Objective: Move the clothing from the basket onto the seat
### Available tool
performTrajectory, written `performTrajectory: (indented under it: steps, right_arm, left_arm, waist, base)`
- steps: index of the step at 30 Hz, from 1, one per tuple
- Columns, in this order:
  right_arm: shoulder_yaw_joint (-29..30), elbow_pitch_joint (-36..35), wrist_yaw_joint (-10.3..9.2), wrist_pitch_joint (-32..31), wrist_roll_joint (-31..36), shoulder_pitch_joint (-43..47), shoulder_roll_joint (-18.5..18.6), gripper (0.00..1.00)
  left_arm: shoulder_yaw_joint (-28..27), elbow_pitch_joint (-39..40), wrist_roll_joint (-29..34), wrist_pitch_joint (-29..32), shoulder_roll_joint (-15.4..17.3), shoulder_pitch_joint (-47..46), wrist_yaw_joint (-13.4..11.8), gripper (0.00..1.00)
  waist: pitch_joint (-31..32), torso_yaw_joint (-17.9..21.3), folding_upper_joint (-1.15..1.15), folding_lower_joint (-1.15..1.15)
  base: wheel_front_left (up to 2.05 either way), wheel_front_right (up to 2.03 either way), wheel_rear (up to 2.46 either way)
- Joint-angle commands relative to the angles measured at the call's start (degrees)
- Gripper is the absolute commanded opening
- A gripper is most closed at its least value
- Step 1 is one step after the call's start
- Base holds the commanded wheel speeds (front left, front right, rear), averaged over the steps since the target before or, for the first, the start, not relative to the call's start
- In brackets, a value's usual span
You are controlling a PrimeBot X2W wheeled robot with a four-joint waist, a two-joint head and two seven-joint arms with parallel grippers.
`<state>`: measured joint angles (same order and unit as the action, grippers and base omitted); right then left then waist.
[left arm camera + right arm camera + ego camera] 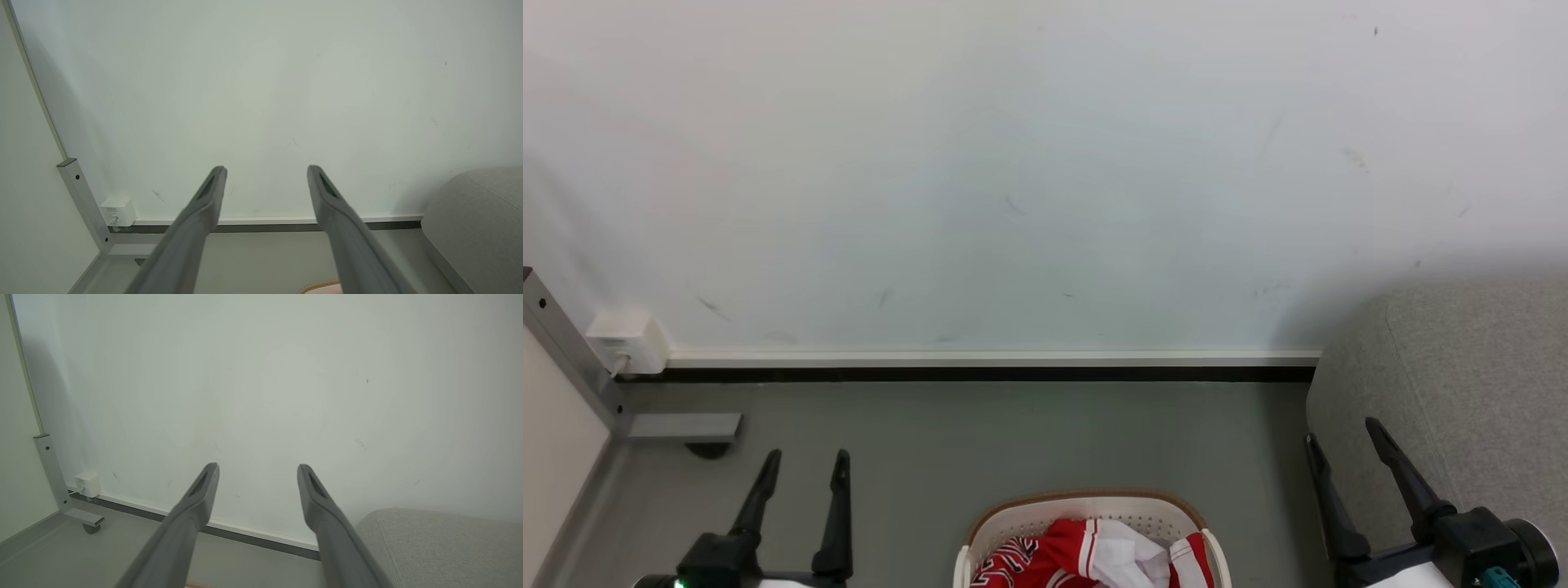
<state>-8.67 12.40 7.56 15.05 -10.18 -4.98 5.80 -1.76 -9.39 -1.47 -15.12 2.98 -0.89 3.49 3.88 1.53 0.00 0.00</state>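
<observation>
White wall (pixel 1013 163) ahead; cream perforated plastic basket (pixel 1086 500) w/ red-white jersey clothing (pixel 1078 555) sits low btwn my left gripper (pixel 806 456) & right gripper (pixel 1341 433), both spread, empty; I reckon right's nearer, by grey fabric seat (pixel 1462 367)

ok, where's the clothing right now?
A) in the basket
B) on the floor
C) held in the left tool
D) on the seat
A: the red-and-white clothing lies bunched inside the basket, while the left tool and right tool stand open with nothing between their fingers.
</observation>
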Motion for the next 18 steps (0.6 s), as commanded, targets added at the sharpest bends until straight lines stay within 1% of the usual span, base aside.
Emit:
performTrajectory:
  steps: [1, 9, 18]
  right_arm:
    - [0.1, 0.0, -0.14, 0.2, -0.3, -0.5, 0.4, 1.0]
    - [0.0, -0.6, -0.14, 0.2, -0.4, -0.9, 0.4, 1.0]
    - [0.3, -2.3, -0.14, 0.1, -0.9, -2.3, 1.1, 1.0]
  left_arm:
    - [-0.2, -0.1, 0.1, -0.1, 0.4, 0.0, -0.1, 1.0]
    - [-0.2, 0.2, -0.2, 0.0, 0.3, -0.1, 0.2, 1.0]
    - [0.0, 0.3, -1.3, 0.0, 0.2, -0.4, 0.4, 1.0]
  waist:
    - [0.0, 0.0, 0.0, 0.0]
    - [-0.5, 0.8, 0.0, 0.0]
    - [-2.5, 3.6, 0.0, 0.0]
  base:
    - [0.0, 0.0, 0.0]
    - [0.0, 0.0, 0.0]
    - [0.0, 0.0, 0.0]
